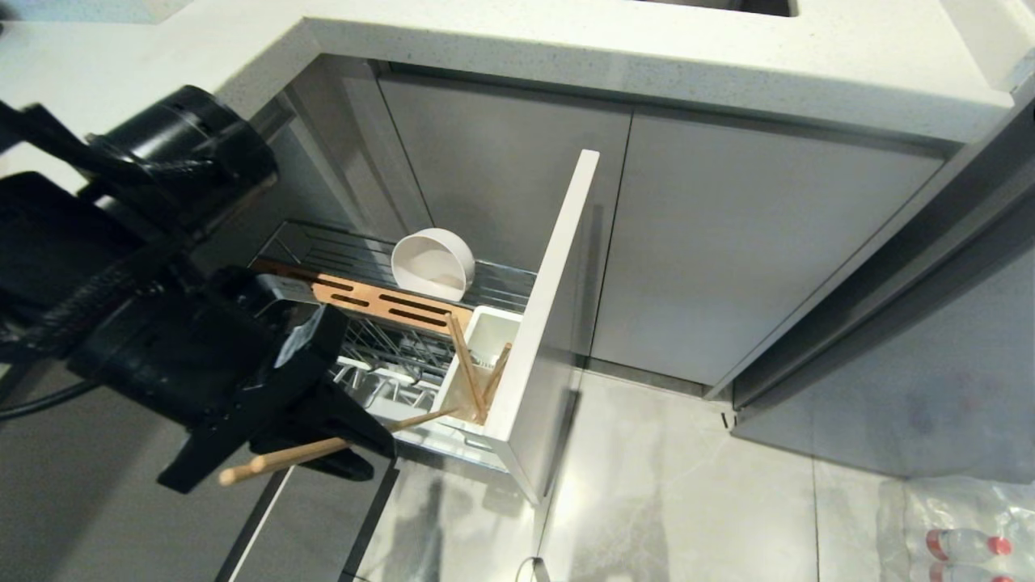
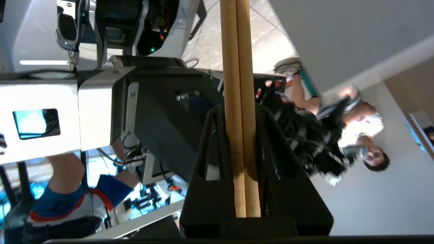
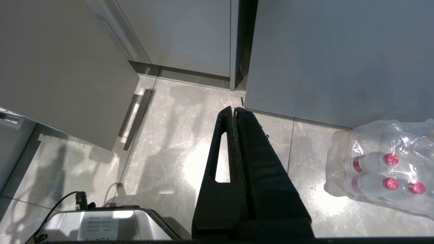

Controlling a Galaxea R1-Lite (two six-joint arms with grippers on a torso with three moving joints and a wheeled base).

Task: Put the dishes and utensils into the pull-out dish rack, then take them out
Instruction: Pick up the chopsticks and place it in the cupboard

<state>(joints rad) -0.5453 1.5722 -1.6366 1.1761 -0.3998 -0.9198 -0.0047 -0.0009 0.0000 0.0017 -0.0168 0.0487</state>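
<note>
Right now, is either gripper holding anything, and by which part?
The left gripper pinches the pair of long light-wood chopsticks side by side, partway along their length near one end. The right gripper is shut and empty.

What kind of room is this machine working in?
Most likely a kitchen, perhaps a test one: a pale speckled stone countertop tops flat grey cabinet doors, and a chrome wire pull-out dish rack holds a small white round bowl.

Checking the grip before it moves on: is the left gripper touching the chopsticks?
Touching. The left wrist view shows the chopsticks pinched side by side between the left gripper's fingers, no gap visible.
</note>
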